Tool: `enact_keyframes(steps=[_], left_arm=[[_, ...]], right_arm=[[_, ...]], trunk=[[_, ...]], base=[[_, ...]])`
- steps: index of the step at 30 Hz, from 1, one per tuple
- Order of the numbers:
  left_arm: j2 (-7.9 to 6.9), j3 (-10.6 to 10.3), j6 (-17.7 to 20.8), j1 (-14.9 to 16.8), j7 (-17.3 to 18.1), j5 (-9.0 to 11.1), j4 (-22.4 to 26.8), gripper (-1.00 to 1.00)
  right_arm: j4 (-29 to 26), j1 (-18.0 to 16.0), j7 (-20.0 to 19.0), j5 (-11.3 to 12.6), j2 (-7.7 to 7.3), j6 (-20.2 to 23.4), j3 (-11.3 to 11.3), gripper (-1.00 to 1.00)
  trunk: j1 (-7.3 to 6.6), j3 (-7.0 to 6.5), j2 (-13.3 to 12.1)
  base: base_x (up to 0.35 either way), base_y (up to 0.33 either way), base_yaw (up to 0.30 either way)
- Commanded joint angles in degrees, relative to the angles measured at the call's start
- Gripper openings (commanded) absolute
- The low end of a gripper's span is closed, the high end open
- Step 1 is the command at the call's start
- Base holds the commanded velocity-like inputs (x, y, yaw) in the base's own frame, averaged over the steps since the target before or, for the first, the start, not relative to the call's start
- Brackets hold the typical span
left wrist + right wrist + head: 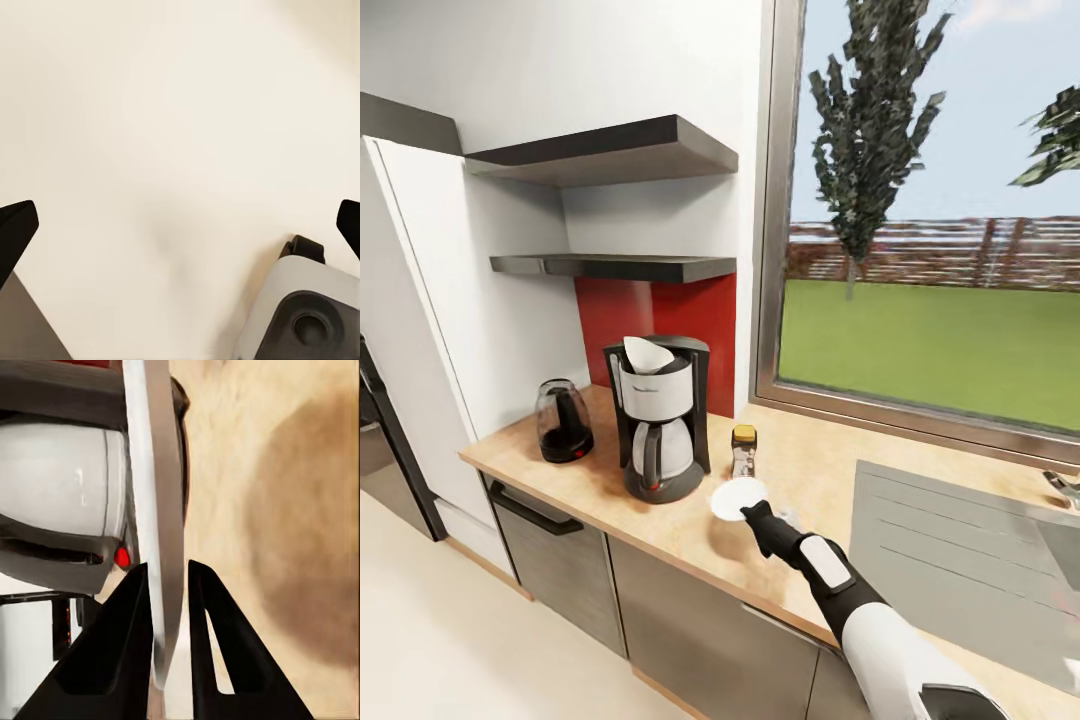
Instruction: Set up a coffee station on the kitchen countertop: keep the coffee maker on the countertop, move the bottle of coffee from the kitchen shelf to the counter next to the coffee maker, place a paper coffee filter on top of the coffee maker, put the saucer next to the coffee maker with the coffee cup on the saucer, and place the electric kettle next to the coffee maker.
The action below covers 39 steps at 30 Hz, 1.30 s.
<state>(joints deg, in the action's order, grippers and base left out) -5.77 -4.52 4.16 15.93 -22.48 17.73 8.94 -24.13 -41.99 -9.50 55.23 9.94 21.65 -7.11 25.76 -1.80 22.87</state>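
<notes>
On the wooden countertop (660,520), head view, the right gripper (752,512) holds the white saucer (737,497) just right of the coffee maker (658,415), near the coffee bottle (743,451). A paper filter (645,354) tops the coffee maker; the electric kettle (563,421) stands left. In the left wrist view the left gripper (180,225) is spread wide above pale floor (165,112). In the right wrist view the right gripper's fingers (120,652) pinch the saucer's rim; the thin white disc is seen edge-on, its long axis running away from the fingers beside the coffee maker's base.
</notes>
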Motion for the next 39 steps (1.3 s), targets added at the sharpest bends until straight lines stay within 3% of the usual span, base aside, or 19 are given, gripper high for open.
enact_keyframes(steps=[1,7,23,28,39], left_arm=[[-0.06,-0.5,0.4,0.0,-0.3,0.4,0.1,1.0],[-0.11,-0.5,0.4,0.0,-0.3,0.4,0.2,1.0],[-0.12,-0.5,0.4,0.0,-0.4,0.4,0.2,1.0],[-0.16,-0.4,0.4,0.0,-0.5,0.4,0.2,1.0],[-0.12,-0.4,0.4,0.0,-0.5,0.4,0.2,1.0]], right_arm=[[0.2,0.0,0.7,0.2,0.06,0.4,-0.7,-1.0],[0.3,0.0,3.0,0.1,0.06,0.5,-0.9,-1.0],[2.4,0.0,3.2,0.1,0.06,0.6,-0.9,-1.0],[2.3,0.0,7.3,0.1,0.06,0.5,-0.9,-1.0],[2.2,0.0,8.0,0.2,0.06,0.6,-1.0,-1.0]], trunk=[[0.02,0.02,0.0],[0.02,0.02,0.0],[0.02,0.02,0.0],[0.02,0.02,0.0],[0.02,0.02,0.0]], base=[[0.0,0.0,0.0],[0.0,0.0,0.0],[0.058,0.088,0.0],[0.102,0.093,0.0],[0.118,0.006,0.0]])
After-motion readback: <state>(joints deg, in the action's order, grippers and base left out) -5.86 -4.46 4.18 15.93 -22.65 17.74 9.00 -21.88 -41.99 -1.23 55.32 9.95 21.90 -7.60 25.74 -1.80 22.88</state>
